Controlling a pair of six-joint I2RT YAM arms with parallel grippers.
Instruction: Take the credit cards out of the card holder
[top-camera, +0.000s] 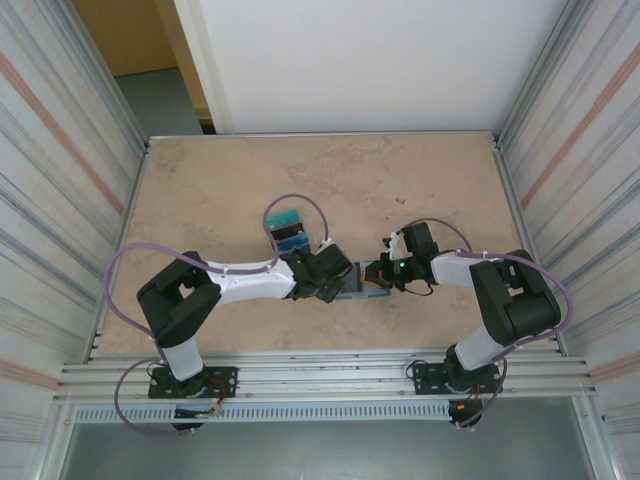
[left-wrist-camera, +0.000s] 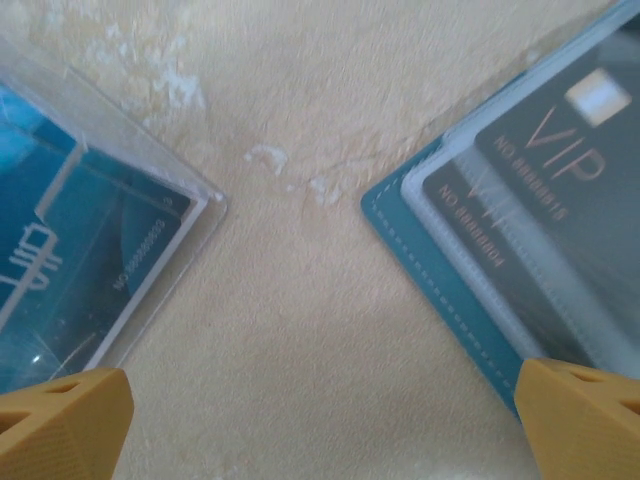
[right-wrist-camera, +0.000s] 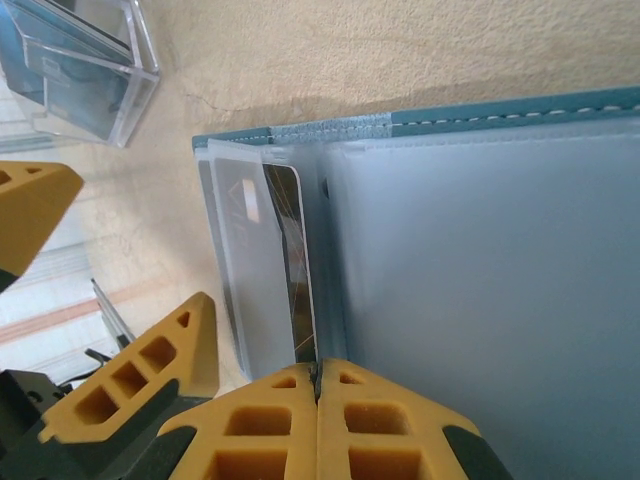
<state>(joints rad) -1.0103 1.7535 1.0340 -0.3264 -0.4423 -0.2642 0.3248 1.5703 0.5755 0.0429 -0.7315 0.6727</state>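
Observation:
The steel-blue card holder (top-camera: 362, 285) lies open on the table between my two grippers. Its clear sleeves hold black VIP credit cards (left-wrist-camera: 560, 150) inside the stitched blue edge (left-wrist-camera: 440, 290). My left gripper (left-wrist-camera: 320, 420) stands open over bare table beside the holder's corner, with nothing between its fingers. My right gripper (right-wrist-camera: 318, 385) is shut at the holder's (right-wrist-camera: 480, 300) inner sleeves, and the thin edge of a dark credit card (right-wrist-camera: 300, 280) runs into the seam between its fingers. The left gripper's yellow fingers (right-wrist-camera: 165, 350) show just to the left of it.
A clear plastic box (top-camera: 285, 228) with teal and blue cards stands just behind the left gripper; it appears close up as a clear box (left-wrist-camera: 90, 250) and a clear box (right-wrist-camera: 80, 70). Striped side walls (top-camera: 60, 200) enclose the tan table (top-camera: 400, 180).

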